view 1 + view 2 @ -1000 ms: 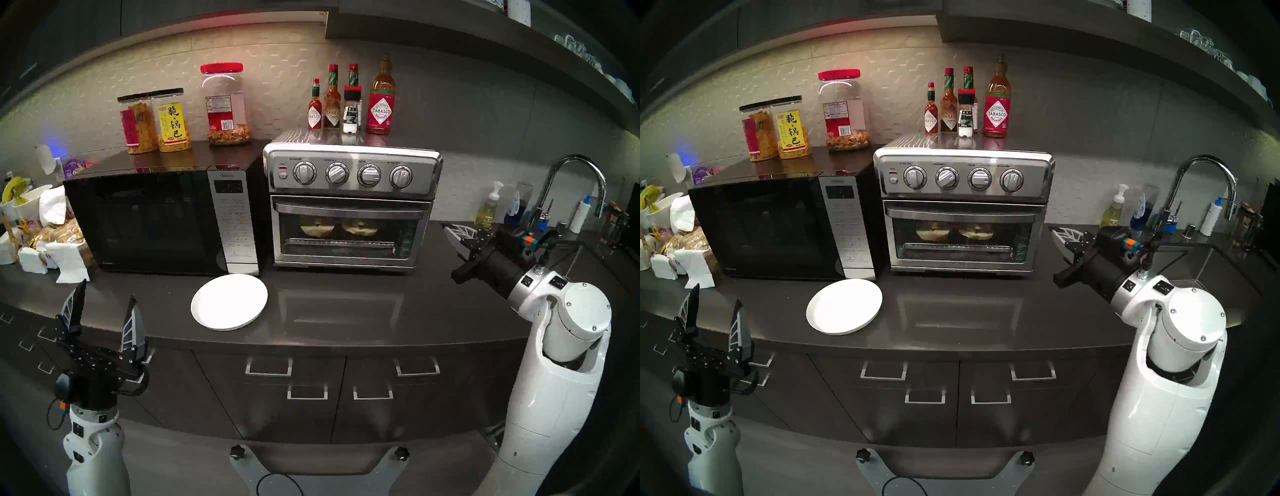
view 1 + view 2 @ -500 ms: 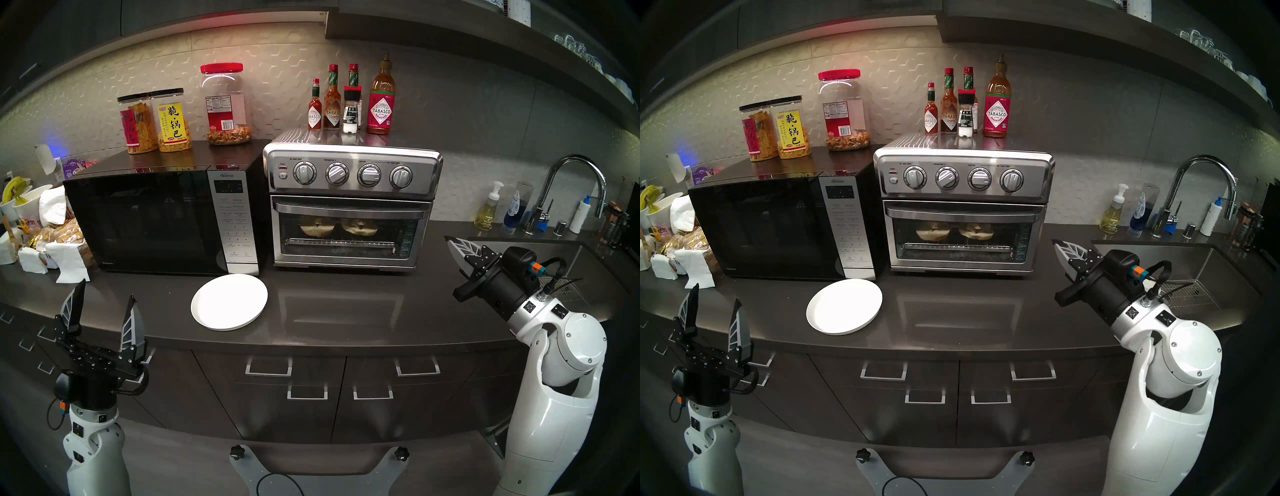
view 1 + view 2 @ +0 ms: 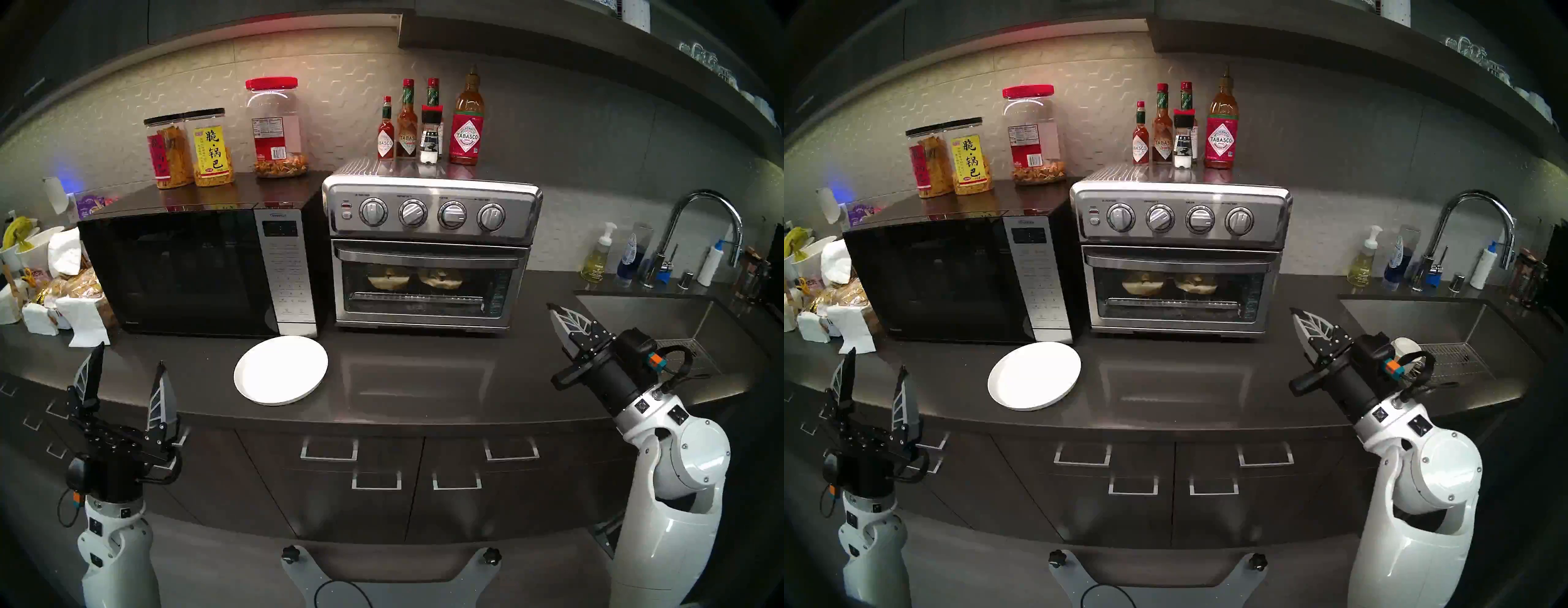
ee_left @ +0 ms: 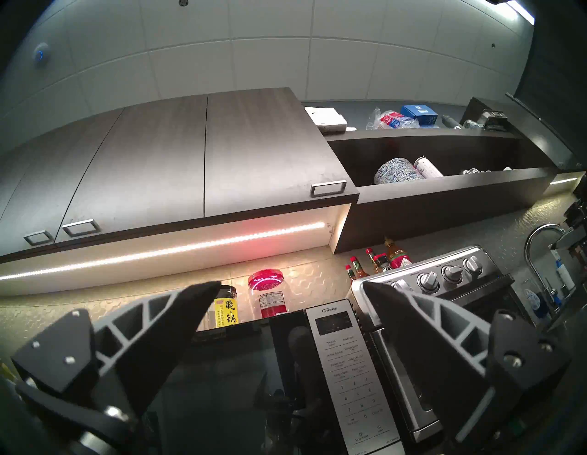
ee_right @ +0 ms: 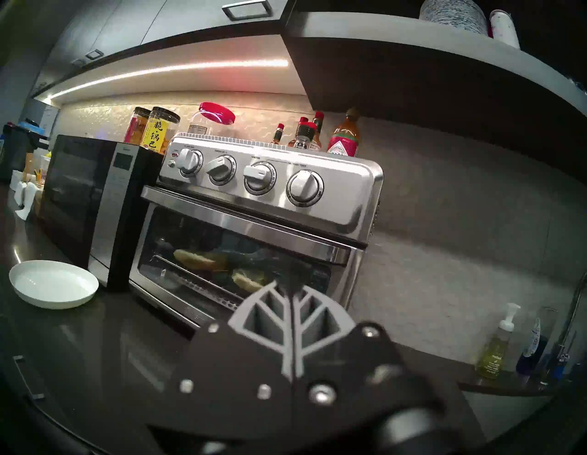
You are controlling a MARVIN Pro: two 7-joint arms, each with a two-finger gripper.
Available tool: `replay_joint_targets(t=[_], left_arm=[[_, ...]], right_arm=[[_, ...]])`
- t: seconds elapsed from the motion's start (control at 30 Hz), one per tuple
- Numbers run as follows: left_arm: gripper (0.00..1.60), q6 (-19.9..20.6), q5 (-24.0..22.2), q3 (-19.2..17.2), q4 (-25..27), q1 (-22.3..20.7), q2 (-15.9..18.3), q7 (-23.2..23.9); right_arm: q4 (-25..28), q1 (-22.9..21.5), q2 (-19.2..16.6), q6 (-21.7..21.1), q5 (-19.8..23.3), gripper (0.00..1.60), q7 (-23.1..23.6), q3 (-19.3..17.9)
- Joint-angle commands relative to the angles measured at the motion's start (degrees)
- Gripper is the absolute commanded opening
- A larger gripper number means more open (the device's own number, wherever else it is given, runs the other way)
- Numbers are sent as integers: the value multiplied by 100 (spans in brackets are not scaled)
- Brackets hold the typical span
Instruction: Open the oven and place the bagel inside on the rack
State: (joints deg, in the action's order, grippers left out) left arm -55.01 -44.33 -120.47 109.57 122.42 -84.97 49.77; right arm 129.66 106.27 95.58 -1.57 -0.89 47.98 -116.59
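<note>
Bagel [image 3: 413,277] halves lie on the rack [image 3: 418,289] inside the shut oven [image 3: 429,250]; seemingly nothing remains. Left hand [image 3: 127,373] gapes wide, right hand [image 3: 555,312] pinched together, both empty.

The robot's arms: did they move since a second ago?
The right gripper, shut and empty, sank and pulled back from the oven toward the counter's front edge. The left gripper stayed open and still. The oven's door stayed shut, with the bagel inside.

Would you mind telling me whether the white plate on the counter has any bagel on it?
No, the white plate is bare; both bagel halves lie inside the closed oven.
</note>
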Motion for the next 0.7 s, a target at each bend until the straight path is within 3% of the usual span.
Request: replay_joint_targets(t=[0.0,0.67], left_arm=[[160,1,-7,0,66,4,6,572],[160,1,-9,-1,65,3,4,575]], right_arm=[[-83,-37,-77,224,-1,0,94,103],[18,24,-113,-2,221,0,433,68]])
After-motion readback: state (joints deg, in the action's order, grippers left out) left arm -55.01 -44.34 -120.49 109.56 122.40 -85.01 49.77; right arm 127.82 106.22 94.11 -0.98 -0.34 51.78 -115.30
